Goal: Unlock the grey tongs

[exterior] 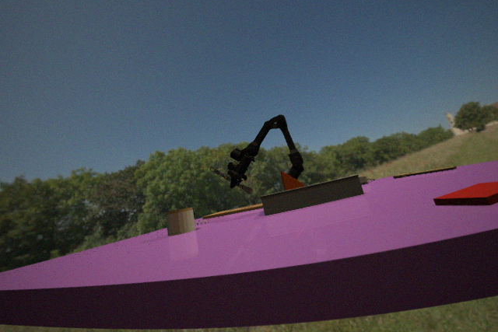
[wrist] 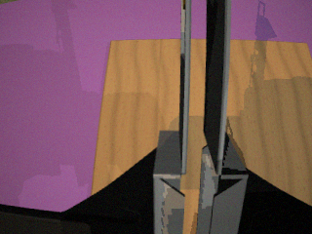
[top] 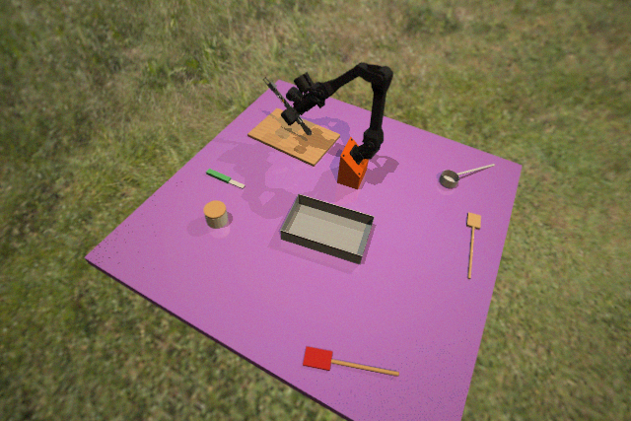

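My gripper (top: pixel 291 115) (exterior: pixel 234 179) (wrist: pixel 185 156) is shut on the grey tongs (top: pixel 275 93) (exterior: pixel 219 172) (wrist: pixel 217 58) and holds them in the air over the wooden board (top: pixel 312 154) (exterior: pixel 229 211) (wrist: pixel 143 104). The tongs are tilted, with one end low over the board and the other end up and out past the board's far corner. In the wrist view their two arms run away from the fingers, close together with a narrow gap. The grey roasting tin (top: pixel 318 244) (exterior: pixel 313 195) stands in the middle of the purple table and holds nothing.
The arm's orange base (top: pixel 352 166) stands just to the right of the board. A green and white tool (top: pixel 225 178) and a cork-topped cylinder (top: pixel 216 213) (exterior: pixel 180 220) are at the left. A small pan (top: pixel 448 178), a wooden spatula (top: pixel 472 243) and a red spatula (top: pixel 318 357) (exterior: pixel 470 193) lie elsewhere.
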Controlling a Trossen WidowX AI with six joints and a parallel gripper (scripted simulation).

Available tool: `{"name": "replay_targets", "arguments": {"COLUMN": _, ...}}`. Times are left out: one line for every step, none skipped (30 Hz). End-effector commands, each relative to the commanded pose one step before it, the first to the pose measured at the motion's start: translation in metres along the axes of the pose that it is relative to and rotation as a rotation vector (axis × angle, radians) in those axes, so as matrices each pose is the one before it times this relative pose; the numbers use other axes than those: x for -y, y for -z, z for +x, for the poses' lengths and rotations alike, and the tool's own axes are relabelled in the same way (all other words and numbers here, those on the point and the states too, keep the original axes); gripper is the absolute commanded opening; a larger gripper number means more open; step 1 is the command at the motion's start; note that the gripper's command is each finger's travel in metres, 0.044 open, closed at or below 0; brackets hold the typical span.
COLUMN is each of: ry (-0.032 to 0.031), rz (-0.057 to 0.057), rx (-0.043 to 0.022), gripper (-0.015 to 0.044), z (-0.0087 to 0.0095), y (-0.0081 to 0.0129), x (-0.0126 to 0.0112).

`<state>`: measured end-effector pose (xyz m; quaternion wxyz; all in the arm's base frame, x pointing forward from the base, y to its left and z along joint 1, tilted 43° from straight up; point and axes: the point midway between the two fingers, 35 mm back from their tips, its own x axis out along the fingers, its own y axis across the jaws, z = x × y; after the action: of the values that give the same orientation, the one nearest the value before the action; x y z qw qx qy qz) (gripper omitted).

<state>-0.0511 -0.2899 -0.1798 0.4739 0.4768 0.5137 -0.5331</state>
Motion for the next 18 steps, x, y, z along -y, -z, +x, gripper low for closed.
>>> {"name": "replay_targets", "arguments": {"ry": -0.00026, "rz": -0.0038, "rx": 0.06547, "gripper": -0.015, "z": -0.00684, "y": -0.00109, "x": 0.00034}}
{"name": "replay_targets", "arguments": {"ry": 0.00082, "rz": -0.0004, "rx": 0.01335, "gripper": -0.015, "z": -0.0013, "y": 0.00076, "x": 0.00006}}
{"name": "replay_targets", "arguments": {"ry": 0.00085, "rz": -0.0005, "rx": 0.01334, "gripper": -0.015, "z": -0.00135, "y": 0.00076, "x": 0.00006}}
{"name": "replay_targets", "arguments": {"ry": 0.00088, "rz": -0.0005, "rx": 0.01334, "gripper": -0.015, "z": -0.00141, "y": 0.00076, "x": 0.00006}}
{"name": "replay_targets", "arguments": {"ry": 0.00092, "rz": -0.0005, "rx": 0.01333, "gripper": -0.015, "z": -0.00147, "y": 0.00076, "x": 0.00006}}
{"name": "replay_targets", "arguments": {"ry": 0.00095, "rz": -0.0005, "rx": 0.01333, "gripper": -0.015, "z": -0.00153, "y": 0.00076, "x": 0.00006}}
{"name": "replay_targets", "arguments": {"ry": 0.00099, "rz": -0.0005, "rx": 0.01332, "gripper": -0.015, "z": -0.00159, "y": 0.00075, "x": 0.00007}}
{"name": "replay_targets", "arguments": {"ry": 0.00102, "rz": -0.0005, "rx": 0.01332, "gripper": -0.015, "z": -0.00165, "y": 0.00075, "x": 0.00007}}
{"name": "replay_targets", "arguments": {"ry": 0.00106, "rz": -0.0005, "rx": 0.01331, "gripper": -0.015, "z": -0.00171, "y": 0.00074, "x": 0.00007}}
{"name": "replay_targets", "arguments": {"ry": 0.00109, "rz": -0.0005, "rx": 0.01331, "gripper": -0.015, "z": -0.00177, "y": 0.00073, "x": 0.00007}}
{"name": "replay_targets", "arguments": {"ry": 0.00113, "rz": -0.0006, "rx": 0.0133, "gripper": -0.015, "z": -0.00183, "y": 0.00072, "x": 0.00007}}
{"name": "replay_targets", "arguments": {"ry": 0.00096, "rz": -0.0005, "rx": 0.01101, "gripper": -0.015, "z": -0.00156, "y": 0.00059, "x": 0.00006}}
{"name": "replay_targets", "arguments": {"ry": 0.00059, "rz": -0.0003, "rx": 0.00665, "gripper": -0.015, "z": -0.00096, "y": 0.00035, "x": 0.00004}}
{"name": "replay_targets", "arguments": {"ry": 0.0002, "rz": -0.0001, "rx": 0.00222, "gripper": -0.015, "z": -0.00032, "y": 0.00012, "x": 0.00001}}
{"name": "replay_targets", "arguments": {"ry": 0.0, "rz": 0.0, "rx": 0.0, "gripper": -0.015, "z": 0.0, "y": 0.0, "x": 0.0}}
{"name": "replay_targets", "arguments": {"ry": 0.0, "rz": 0.0, "rx": 0.0, "gripper": -0.015, "z": 0.0, "y": 0.0, "x": 0.0}}
{"name": "replay_targets", "arguments": {"ry": 0.0, "rz": 0.0, "rx": 0.0, "gripper": -0.015, "z": 0.0, "y": 0.0, "x": 0.0}}
{"name": "replay_targets", "arguments": {"ry": 0.0, "rz": 0.0, "rx": 0.0, "gripper": -0.015, "z": 0.0, "y": 0.0, "x": 0.0}}
